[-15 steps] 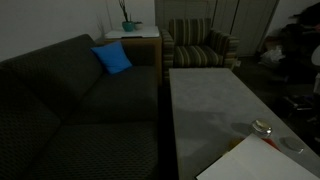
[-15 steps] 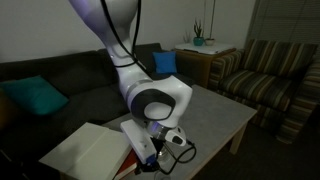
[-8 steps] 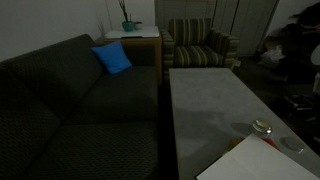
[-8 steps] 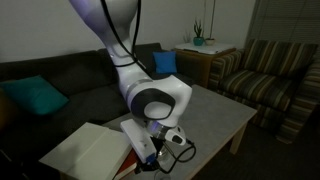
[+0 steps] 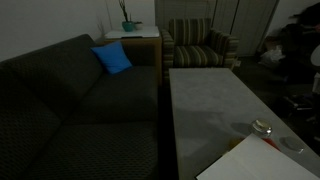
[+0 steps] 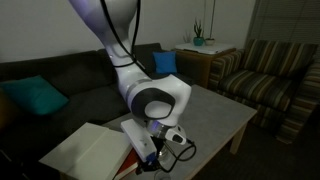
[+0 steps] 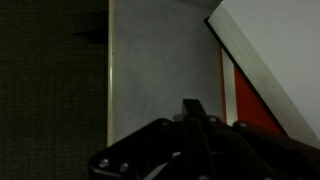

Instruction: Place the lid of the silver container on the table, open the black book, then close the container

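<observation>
Where the dark sofa (image 5: pixel 80 110) ends in an exterior view, the pale grey mottled worktop (image 5: pixel 205 95) begins. At its near end the black book (image 5: pixel 245 162) lies open, whitish pages up. Just beyond the book stands the silver container (image 5: pixel 262 127), short, round and shiny; its inside is too dim to read. To its right, apart from it, the flat round lid (image 5: pixel 292 145) lies on the worktop. In the wrist view the gripper (image 7: pixel 190 104) is closed on nothing, above bare worktop left of the book.
</observation>
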Controlling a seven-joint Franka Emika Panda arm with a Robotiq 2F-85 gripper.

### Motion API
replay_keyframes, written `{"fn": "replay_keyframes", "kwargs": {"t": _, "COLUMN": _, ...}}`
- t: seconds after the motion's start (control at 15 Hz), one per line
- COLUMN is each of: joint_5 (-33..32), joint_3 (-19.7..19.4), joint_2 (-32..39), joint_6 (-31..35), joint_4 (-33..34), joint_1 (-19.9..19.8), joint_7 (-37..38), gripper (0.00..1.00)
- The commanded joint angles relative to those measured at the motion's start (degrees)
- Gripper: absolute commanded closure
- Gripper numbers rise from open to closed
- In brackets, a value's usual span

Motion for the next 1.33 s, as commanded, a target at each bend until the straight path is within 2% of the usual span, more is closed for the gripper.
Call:
{"fn": "replay_keyframes", "kwargs": {"t": 0.0, "joint_5": -3.0, "joint_3": -1.5, "joint_2": 0.2, "joint_6": 1.9, "joint_4": -0.1, "joint_1": 1.5, "joint_7": 2.4, "gripper": 1.0}}
{"fn": "replay_keyframes", "kwargs": {"t": 0.2, "joint_5": -7.7, "joint_3": -5.0, "joint_2": 1.2, "joint_6": 4.1, "joint_4": 0.3, "joint_1": 4.9, "joint_7": 5.1, "gripper": 1.0}}
{"fn": "replay_keyframes", "kwargs": {"t": 0.4, "joint_5": -11.3, "joint_3": -6.6, "joint_2": 2.7, "joint_6": 7.6, "joint_4": 1.0, "joint_1": 5.8, "joint_7": 5.9, "gripper": 1.0}}
{"fn": "replay_keyframes", "kwargs": {"t": 0.73, "joint_5": -12.1, "joint_3": -5.8, "joint_2": 4.5, "joint_6": 12.0, "joint_4": 3.2, "joint_1": 4.4, "joint_7": 5.0, "gripper": 1.0}}
{"fn": "replay_keyframes", "kwargs": {"t": 1.07, "joint_5": -10.5, "joint_3": -2.5, "joint_2": 5.5, "joint_6": 16.2, "joint_4": 5.2, "joint_1": 1.1, "joint_7": 3.3, "gripper": 1.0}}
{"fn": "replay_keyframes", "kwargs": {"t": 1.27, "joint_5": -10.1, "joint_3": -0.7, "joint_2": 6.1, "joint_6": 16.2, "joint_4": 5.8, "joint_1": -0.6, "joint_7": 2.6, "gripper": 1.0}}
